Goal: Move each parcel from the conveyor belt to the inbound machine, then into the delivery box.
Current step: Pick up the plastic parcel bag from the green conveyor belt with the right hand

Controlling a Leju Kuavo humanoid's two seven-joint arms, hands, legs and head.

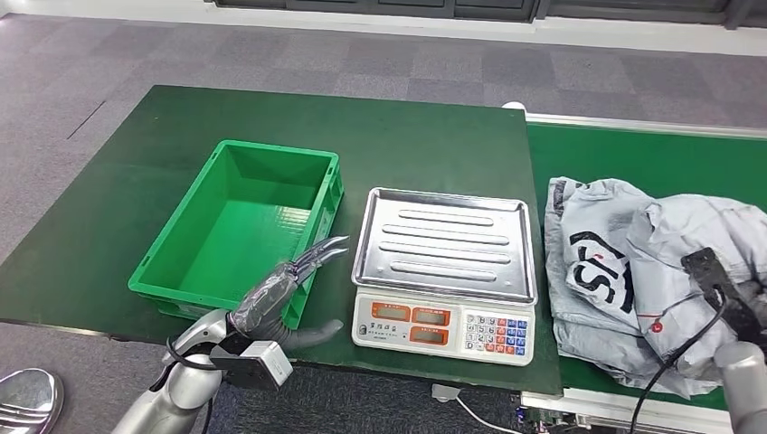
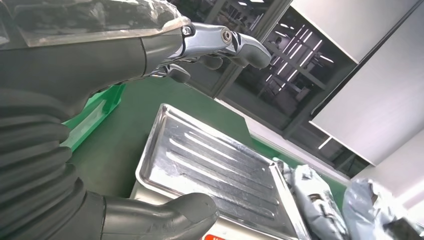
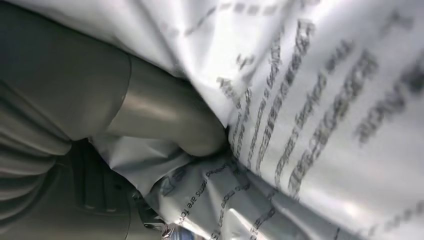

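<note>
Grey plastic parcels lie crumpled in a heap on the green conveyor belt at the right. My right hand sits on the heap's near right side; in the right wrist view its thumb presses into the printed parcel, which folds over the fingers. My left hand hovers with fingers spread between the green delivery box and the weighing scale, holding nothing. In the left wrist view its fingers reach over the scale's steel tray, which is bare.
Box and scale stand on a dark green table. A white cable hangs off the front edge below the scale. Grey carpet floor surrounds the table.
</note>
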